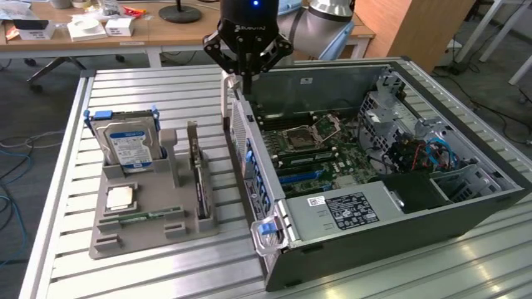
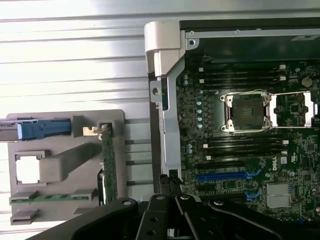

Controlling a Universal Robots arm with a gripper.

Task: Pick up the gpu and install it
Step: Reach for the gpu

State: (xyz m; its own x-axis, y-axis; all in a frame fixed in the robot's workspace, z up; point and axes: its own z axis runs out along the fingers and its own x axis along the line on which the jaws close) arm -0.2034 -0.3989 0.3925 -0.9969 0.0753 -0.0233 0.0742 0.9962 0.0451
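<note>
The gpu (image 1: 197, 163) stands on edge in a slotted grey tray (image 1: 124, 243) just beside the computer case (image 1: 399, 237), top edge offered for grasping, while the gripper (image 1: 244, 76) hovers above the case wall, fingers drawn together and empty; the wrist view confirms the card sits outside the case, untouched.

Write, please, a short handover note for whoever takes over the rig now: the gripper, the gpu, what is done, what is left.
The gripper is shut and holds nothing. It hangs above the far end of the wall of the open case that faces the holder, apart from the gpu.
The gpu stands on its edge in the grey holder, to the exterior view's left of the case.
Done: nothing that shows; the gpu is not picked up.
Left: pick-up and install. The blue slot on the board is empty.
</note>
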